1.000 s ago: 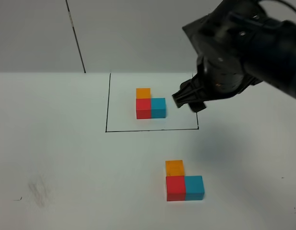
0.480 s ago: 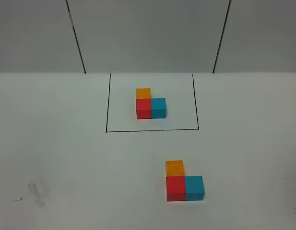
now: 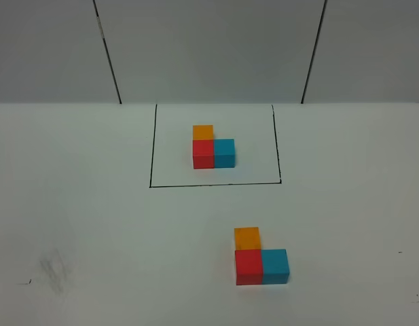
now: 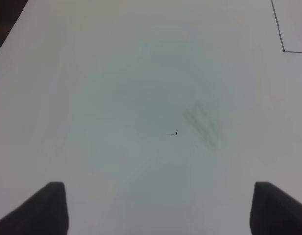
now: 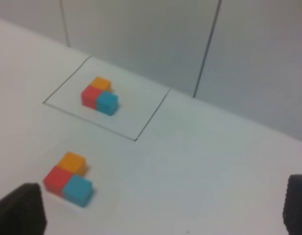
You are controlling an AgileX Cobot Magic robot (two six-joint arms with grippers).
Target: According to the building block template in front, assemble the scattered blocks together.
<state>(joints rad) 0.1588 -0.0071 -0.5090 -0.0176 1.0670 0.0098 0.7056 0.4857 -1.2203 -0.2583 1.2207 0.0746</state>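
White table point(image 3: 94, 224): my blocks point(image 3: 261, 258) sit joined in an L near the framed template point(image 3: 213, 149), matching it, so assembly looks complete; both my claws point(image 4: 155, 205) point(image 5: 165, 205) gape wide, empty.

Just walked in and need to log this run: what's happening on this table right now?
Nothing is being handled at this moment. Three loose matte cubes, orange, red and cyan-blue, sit joined in an L on the white table, matching the black-framed template trio behind them. The left gripper is open over bare table, and the right gripper is open, pulled back from the blocks. The assembly looks finished.
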